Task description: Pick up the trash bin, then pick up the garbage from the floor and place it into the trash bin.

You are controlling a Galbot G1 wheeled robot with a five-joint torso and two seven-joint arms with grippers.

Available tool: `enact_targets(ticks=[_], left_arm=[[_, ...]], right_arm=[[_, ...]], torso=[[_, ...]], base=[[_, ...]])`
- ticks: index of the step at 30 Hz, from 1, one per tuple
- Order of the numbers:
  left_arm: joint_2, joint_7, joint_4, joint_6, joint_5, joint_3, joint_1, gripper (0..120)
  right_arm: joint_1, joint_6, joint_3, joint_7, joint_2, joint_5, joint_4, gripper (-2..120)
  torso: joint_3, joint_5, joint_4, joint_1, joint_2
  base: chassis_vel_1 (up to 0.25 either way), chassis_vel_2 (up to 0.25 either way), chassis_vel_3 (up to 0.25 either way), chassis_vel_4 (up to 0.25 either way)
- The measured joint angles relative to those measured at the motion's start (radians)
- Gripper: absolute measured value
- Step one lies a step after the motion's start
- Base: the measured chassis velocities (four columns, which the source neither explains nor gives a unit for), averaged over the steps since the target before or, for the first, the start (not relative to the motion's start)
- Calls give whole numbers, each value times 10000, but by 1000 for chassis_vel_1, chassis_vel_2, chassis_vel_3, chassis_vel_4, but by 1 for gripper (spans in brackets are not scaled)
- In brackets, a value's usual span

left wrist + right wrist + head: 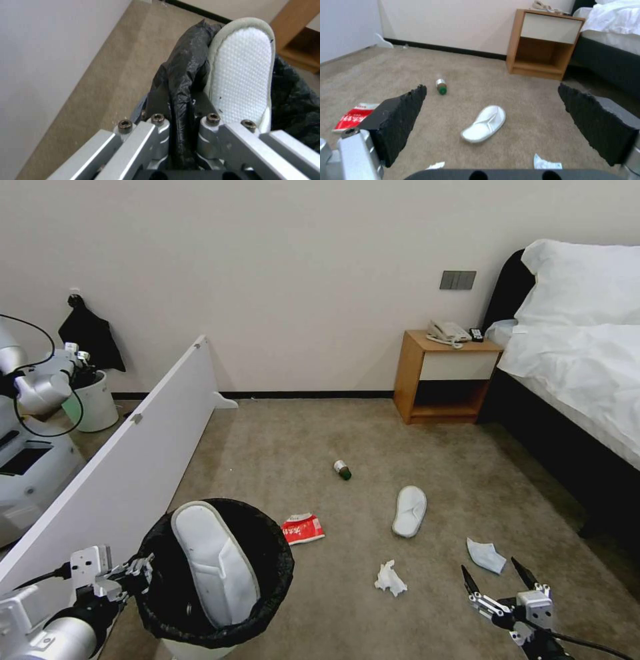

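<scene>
Your trash bin (200,613) is a round white bin with a black bag folded over its rim, at your lower left beside the white panel (127,473). One white slipper (213,560) stands upright inside it. Your left claw (141,570) is clamped on the bagged rim. Your right claw (497,579) hangs spread wide and empty above the carpet (373,447), near a tissue wad (389,579), a second slipper (409,511), a red-white packet (303,529) and a green-capped bottle (343,469).
</scene>
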Motion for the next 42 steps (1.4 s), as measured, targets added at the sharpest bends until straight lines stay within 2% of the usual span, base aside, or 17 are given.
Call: enact_targets(ticks=[18,30,40,42], left_arm=[[-36,286,480,-133,-150,-1048,25,5],[-7,310,520,-153,-186,-1084,-3,5],[1,302,477,-153,-196,-1065,-4,5],[47,291,463,-153,-244,-1106,2,5]], right_arm=[[-43,43,3,-55,-10,16,-19,100],[-232,-240,-105,139,-262,-238,85,100],[-674,-903,-621,757,-882,-420,299,100],[-892,-2117,-897,774,-1425,8,505,100]], torso=[[1,0,1,1,0],[3,0,1,2,0],[0,0,0,0,1],[0,1,-1,1,0]], base=[[-141,141,139,-141],[-95,100,98,-115],[0,0,0,0],[0,0,0,0]])
